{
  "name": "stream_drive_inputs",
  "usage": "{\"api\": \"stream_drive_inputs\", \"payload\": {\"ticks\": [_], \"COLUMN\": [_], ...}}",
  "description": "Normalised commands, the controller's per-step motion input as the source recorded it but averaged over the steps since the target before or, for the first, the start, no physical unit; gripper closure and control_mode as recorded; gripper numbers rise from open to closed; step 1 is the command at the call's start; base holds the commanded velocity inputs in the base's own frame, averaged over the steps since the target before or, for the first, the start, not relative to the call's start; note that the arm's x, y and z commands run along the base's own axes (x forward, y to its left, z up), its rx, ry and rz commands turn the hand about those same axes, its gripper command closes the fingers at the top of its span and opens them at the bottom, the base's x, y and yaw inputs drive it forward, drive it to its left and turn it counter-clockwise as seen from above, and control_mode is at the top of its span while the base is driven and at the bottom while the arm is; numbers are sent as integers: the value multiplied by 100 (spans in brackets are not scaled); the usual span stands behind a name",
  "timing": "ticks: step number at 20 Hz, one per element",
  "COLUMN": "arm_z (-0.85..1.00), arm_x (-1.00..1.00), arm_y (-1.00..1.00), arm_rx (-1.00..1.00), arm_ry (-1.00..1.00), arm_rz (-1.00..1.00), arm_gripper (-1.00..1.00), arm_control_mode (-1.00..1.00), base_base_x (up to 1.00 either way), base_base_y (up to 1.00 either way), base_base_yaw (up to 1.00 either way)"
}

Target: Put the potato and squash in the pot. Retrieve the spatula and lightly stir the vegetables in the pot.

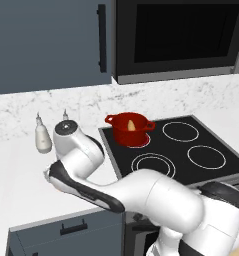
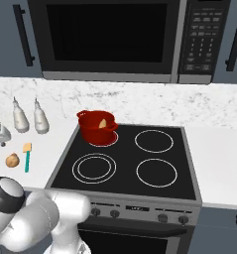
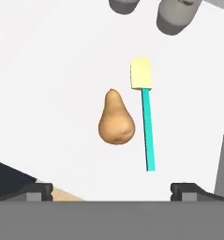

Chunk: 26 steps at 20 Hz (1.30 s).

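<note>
1. The squash (image 3: 115, 119) lies on the white counter (image 2: 40, 154) left of the stove (image 2: 135, 158), pear-shaped, its narrow neck pointing to the far side.
2. Just beside it on the right, apart from it, lies the spatula (image 3: 146, 117), teal handle toward the near side and yellow blade (image 3: 140, 73) at the far end.
3. The gripper (image 3: 111, 190) hangs over the squash; its two dark fingertips (image 3: 36, 191) stand wide apart, holding nothing.
4. The red pot (image 2: 97, 127) sits on the far left burner of the stove; a pale tan lump shows inside it, likely the potato (image 2: 104, 123).
5. Two white bottles (image 2: 29, 117) stand side by side at the far edge of the counter, beyond the squash and spatula.
6. In the right base view, a grey object at the left edge is cut off; I cannot tell what it is.
7. Count: one pot, one squash, one spatula, two bottles, four burner rings, one microwave (image 2: 125, 39) above the stove.
</note>
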Motion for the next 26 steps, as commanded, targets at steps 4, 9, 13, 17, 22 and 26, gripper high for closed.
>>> {"api": "stream_drive_inputs", "payload": {"ticks": [4, 9, 13, 17, 22, 26], "arm_z": [-31, -47, -45, -35, -37, -39], "arm_x": [15, 30, 47, 47, 34, 32], "arm_y": [1, 0, 0, 4, 22, 28], "arm_rx": [-14, -7, -1, 0, -1, -2], "arm_ry": [5, 10, 8, 5, 4, 4], "arm_rz": [-6, -6, -3, -1, 0, 0], "arm_gripper": [-100, -100, -100, -100, -100, -100], "arm_control_mode": [-100, -100, -100, -100, -100, -100], "base_base_x": [0, 0, 0, 0, 0, 0], "base_base_y": [0, 0, 0, 0, 0, 0], "base_base_yaw": [0, 0, 0, 0, 0, 0]}}
